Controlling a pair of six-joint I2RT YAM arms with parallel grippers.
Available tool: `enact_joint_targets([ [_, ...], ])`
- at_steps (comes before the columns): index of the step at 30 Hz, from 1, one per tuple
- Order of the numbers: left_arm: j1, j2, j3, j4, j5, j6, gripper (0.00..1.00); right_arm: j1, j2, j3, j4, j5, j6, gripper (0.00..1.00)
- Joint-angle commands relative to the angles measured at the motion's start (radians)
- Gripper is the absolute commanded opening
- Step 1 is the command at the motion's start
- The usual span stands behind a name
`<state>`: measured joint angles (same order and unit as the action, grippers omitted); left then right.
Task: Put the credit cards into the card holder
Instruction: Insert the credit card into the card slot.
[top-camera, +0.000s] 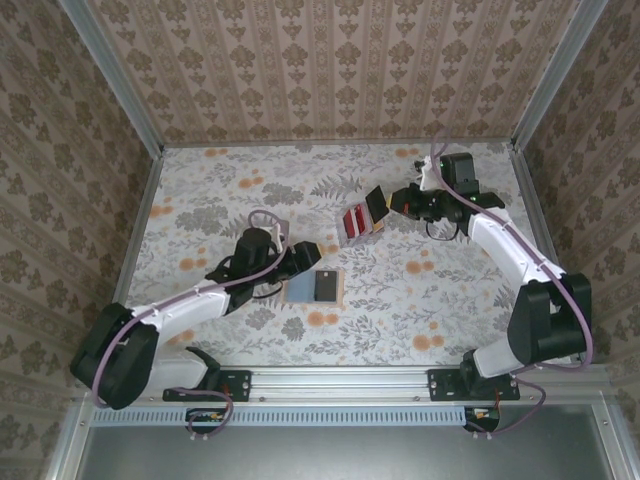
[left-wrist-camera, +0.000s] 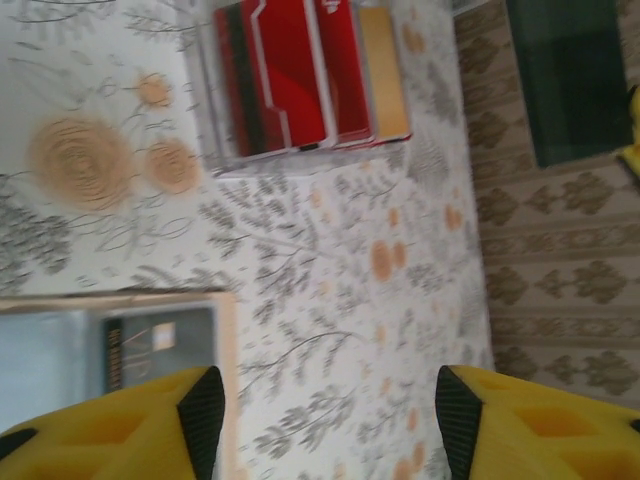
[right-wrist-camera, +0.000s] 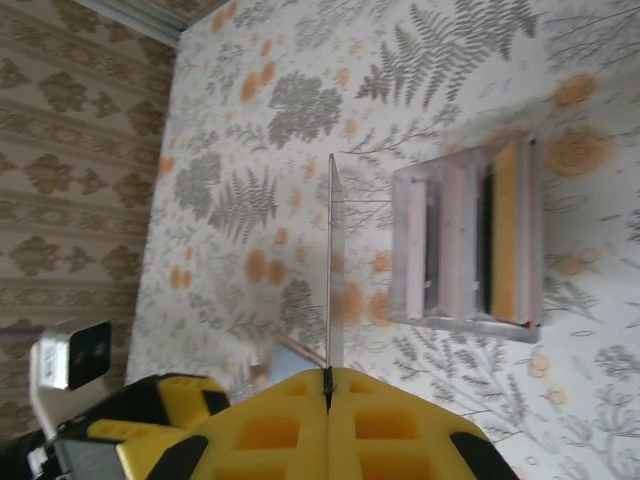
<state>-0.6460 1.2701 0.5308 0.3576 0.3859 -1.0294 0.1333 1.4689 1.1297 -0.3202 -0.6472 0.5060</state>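
Nearest the arms, the card holder lies open on the floral table, its light-blue inside facing up and a dark card resting on its right half. Just beyond, on its left, the left gripper hangs with yellow fingers spread wide, holding nothing. Farther back, a clear rack holds the red, dark red and tan-yellow credit cards on edge. Just right of that, the right gripper is clamped on a black card.

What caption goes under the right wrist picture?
Right gripper pinches one card edge-on near the clear rack of cards.
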Motion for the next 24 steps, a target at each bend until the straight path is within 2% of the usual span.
enact_joint_targets([
  [1, 0.011, 0.053, 0.051, 0.213, 0.058, -0.096, 0.64, 0.001, -0.038, -0.048, 0.094, -0.124, 0.091, 0.04],
  [10, 0.012, 0.342, 0.128, 0.707, 0.134, -0.304, 0.64, 0.03, -0.07, -0.102, 0.23, -0.222, 0.219, 0.04],
  [24, -0.018, 0.492, 0.252, 0.812, 0.122, -0.382, 0.62, 0.086, -0.057, -0.146, 0.295, -0.232, 0.268, 0.04],
])
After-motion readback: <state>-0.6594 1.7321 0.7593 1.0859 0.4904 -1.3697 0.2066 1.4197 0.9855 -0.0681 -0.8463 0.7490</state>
